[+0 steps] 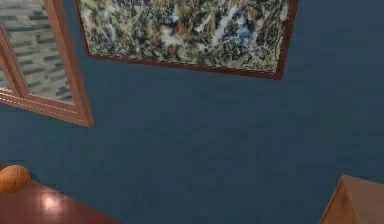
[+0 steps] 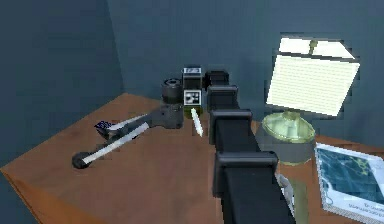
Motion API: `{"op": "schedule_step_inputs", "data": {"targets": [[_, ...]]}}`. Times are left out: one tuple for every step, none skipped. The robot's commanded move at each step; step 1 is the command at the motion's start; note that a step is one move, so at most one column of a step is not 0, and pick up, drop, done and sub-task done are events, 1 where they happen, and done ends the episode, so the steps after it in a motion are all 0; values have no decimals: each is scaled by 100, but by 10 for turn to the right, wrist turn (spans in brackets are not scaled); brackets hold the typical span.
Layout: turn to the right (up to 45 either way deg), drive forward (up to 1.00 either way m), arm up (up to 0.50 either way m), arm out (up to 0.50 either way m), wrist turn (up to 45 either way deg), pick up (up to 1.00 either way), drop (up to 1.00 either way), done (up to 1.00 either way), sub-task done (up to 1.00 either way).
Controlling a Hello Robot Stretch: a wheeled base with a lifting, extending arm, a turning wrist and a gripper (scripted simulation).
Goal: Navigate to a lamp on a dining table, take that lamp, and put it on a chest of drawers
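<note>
A lamp (image 2: 305, 90) with a pale, lit square shade and a rounded greenish base stands on a brown wooden table (image 2: 130, 185), right of the arm. The dark arm bar (image 2: 235, 140) runs up from the bottom edge over the table. Left of its white marker squares (image 2: 192, 88), the gripper (image 2: 92, 145) stretches down and left above the tabletop. Only bare wood lies between its fingers (image 2: 80, 160), so it holds nothing. The lamp is well to the right of the gripper, on the other side of the arm.
A small white stick-like thing (image 2: 197, 122) lies by the arm, and a magazine (image 2: 350, 178) lies at the table's right. Ahead hangs a framed abstract painting (image 1: 185, 35) on a blue wall, beside a wood-framed window (image 1: 40, 60). An orange round thing (image 1: 12, 178) sits on a reddish floor (image 1: 55, 208); light wooden furniture (image 1: 355, 205) stands at bottom right.
</note>
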Motion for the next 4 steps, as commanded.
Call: {"op": "schedule_step_inputs", "data": {"targets": [[0, 0, 0, 0, 450, 0, 0, 0, 0], [0, 0, 0, 0, 420, 0, 0, 0, 0], [0, 0, -8, 0, 0, 0, 0, 0, 0], [0, 0, 0, 0, 0, 100, 0, 0, 0]]}}
